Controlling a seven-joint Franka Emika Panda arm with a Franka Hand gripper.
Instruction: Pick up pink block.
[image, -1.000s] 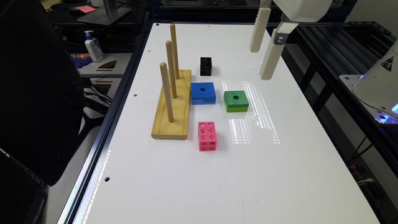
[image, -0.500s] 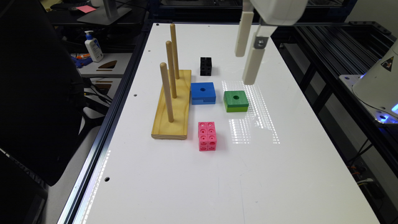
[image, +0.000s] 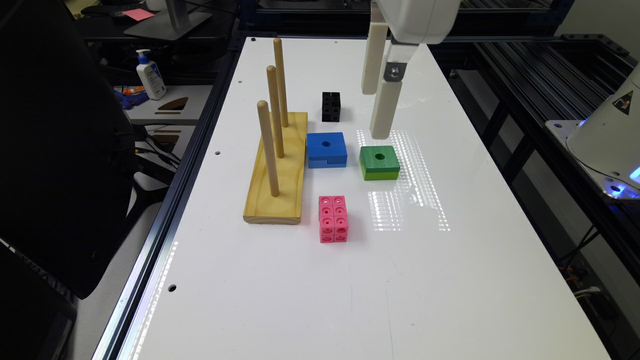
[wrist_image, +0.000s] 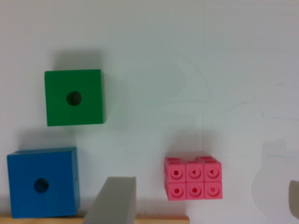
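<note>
The pink block (image: 333, 219) (wrist_image: 193, 178) lies flat on the white table (image: 450, 280), an elongated piece of joined holed cubes, a little in front of the blue and green blocks. My gripper (image: 375, 115) hangs open in the air above the table, over the spot in front of the green block (image: 379, 162), well clear of the pink block. In the wrist view one grey finger (wrist_image: 114, 200) shows beside the blue block (wrist_image: 42, 186) and the other finger (wrist_image: 294, 198) at the picture's edge, with nothing held between them.
A wooden base with three upright pegs (image: 277, 165) stands at the exterior view's left of the blocks. A flat blue square (image: 326, 149) and a small black holed cube (image: 331, 106) lie behind the pink block. Dark frame rails border the table.
The gripper has moved toward the exterior view's left, to the spot in front of the green block. The blocks have not moved.
</note>
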